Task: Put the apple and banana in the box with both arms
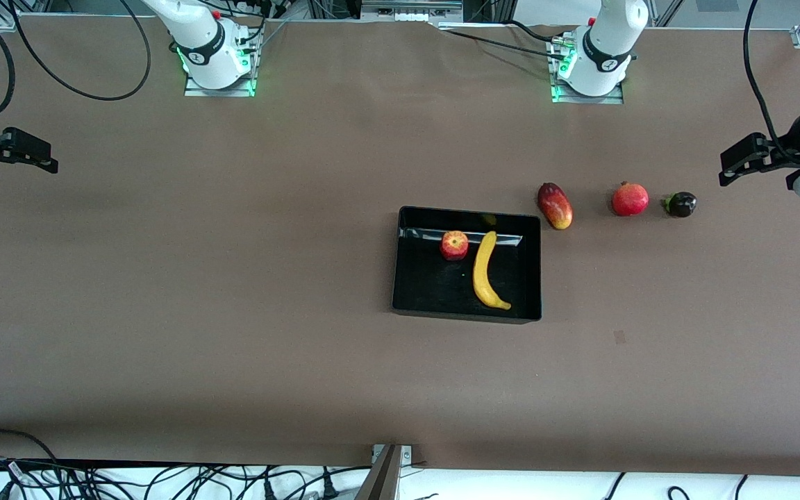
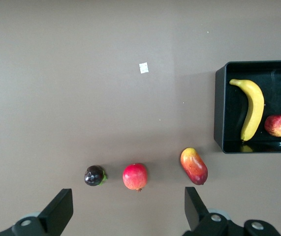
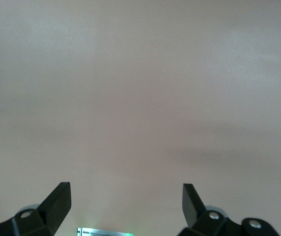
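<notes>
Fruit lay inside the shallow black plastic box (image 1: 405, 278), both grippers empty and spread wide.

Small round red-and-yellow apple (image 1: 454, 245) sat close to the long curved yellow banana (image 1: 487, 271), at about ten o'clock from the banana's middle. Outside the box, toward the left arm's end of the brown table (image 1: 198, 278), lay a red-yellow mango (image 1: 555, 205), a red pomegranate (image 1: 630, 199) and a small dark purple fruit (image 1: 681, 204). Left gripper (image 2: 128, 209) hung near that row; right gripper (image 3: 126, 202) waited over bare table.

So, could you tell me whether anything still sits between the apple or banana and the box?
Nothing does: the apple and the banana already lie in the box, side by side.
</notes>
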